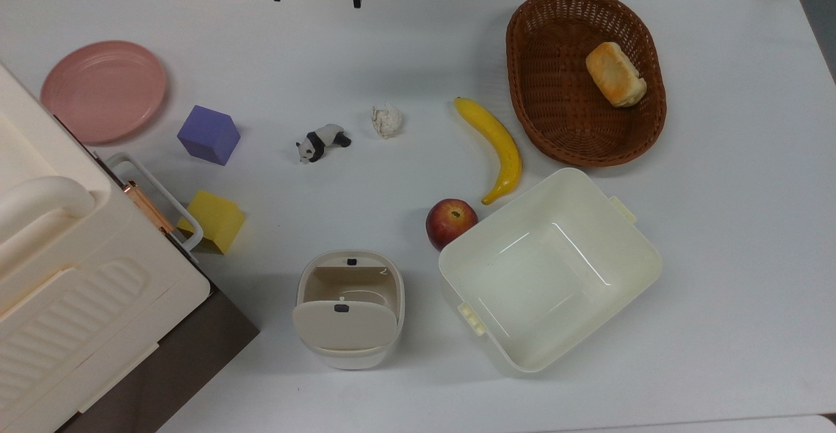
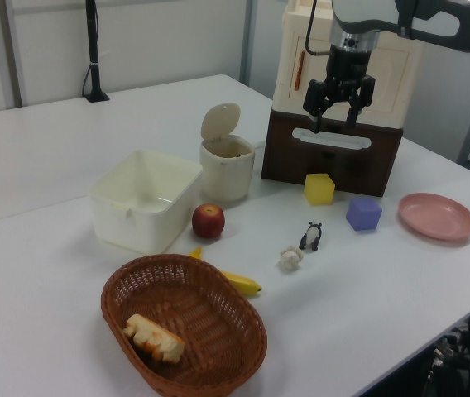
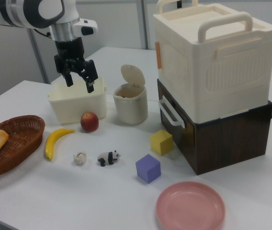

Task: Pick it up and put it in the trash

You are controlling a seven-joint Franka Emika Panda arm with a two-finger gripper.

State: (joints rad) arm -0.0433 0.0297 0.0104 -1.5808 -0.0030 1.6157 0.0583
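Gripper [image 3: 79, 80] raised, fingers spread, holding nothing; paper ball [image 1: 386, 120] on table [image 1: 718, 237] below and forward of it, between panda [image 1: 322, 141] and banana [image 1: 498, 147]; risk: descent drifting sideways grabs panda instead, or clips bin [image 1: 349, 309] lid later

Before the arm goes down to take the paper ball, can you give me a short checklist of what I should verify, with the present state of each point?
1. Gripper open and empty: ok, the fingers are spread and hold nothing.
2. Paper ball free to grasp: ok, it lies alone on the table, apart from the panda figurine and the banana.
3. Gripper above the ball: not ok, in the top view it sits near the table's far edge, away from the ball.
4. Trash bin able to receive: ok, its flap lid is tipped up and the opening shows.
5. Bin upright: ok.
6. Right container chosen: ok, the larger tub stands apart from the bin.
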